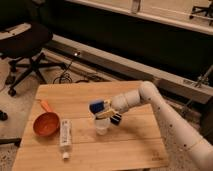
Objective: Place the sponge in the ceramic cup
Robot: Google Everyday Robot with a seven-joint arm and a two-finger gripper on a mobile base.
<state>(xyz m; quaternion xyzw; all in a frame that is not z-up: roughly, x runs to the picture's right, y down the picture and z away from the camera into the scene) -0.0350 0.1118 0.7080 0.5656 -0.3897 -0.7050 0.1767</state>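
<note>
The table (135,145) is pale matt wood with visible plank seams. The pincer (105,110), just above the cup (102,126), grips the sponge (97,105), a soft-looking matt blue foam. The cup is smooth and white, like ceramic. The bowl (46,124) looks like smooth orange plastic. The arm (167,120) has a smooth off-white shell.
</note>
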